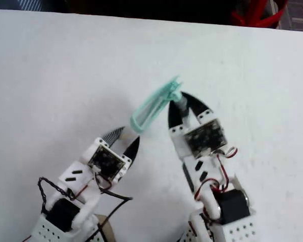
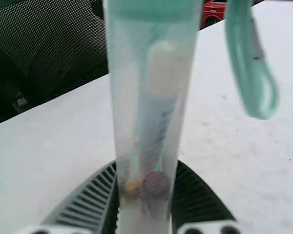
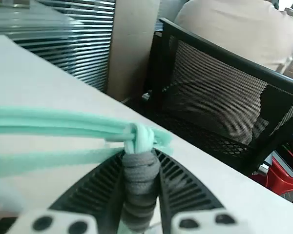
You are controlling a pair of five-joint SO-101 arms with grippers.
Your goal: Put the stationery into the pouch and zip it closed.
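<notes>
Pouch: a long teal-edged pouch (image 1: 150, 108), lifted off the bench (image 1: 50, 75) and strung between the two arms near the middle of the scene
Long axis: runs slantwise, from its near-left end at the left arm up to its far-right end at the right arm
Left pincer: the left pincer (image 1: 130, 134) is closed on the near-left end; in the left wrist view both jaws press against the clear sides of the pouch
Right pincer: the right pincer (image 1: 182, 98) is clamped on the grey pull (image 3: 139, 180), which is tied to the teal zip tab at the far-right end
Stationery: stationery (image 2: 154, 141) shows through the clear wall, lying lengthwise inside, down by the left jaws
Loop: a teal loop (image 2: 251, 68) hangs free just beside the pouch
Zip: teal edges lead away from the pull toward the left arm; I cannot tell whether they are joined or parted
Step, as I judge it: filling looks done, so the zipping is in hand
Key relation: the pull lies at the end opposite the left pincer, so any travel of the pull goes along the axis, with the left pincer as anchor
Nearer arm: the right arm has the pull; the left only holds
Risk: a pull off the axis may twist the pouch or tug it out of the left jaws
</notes>
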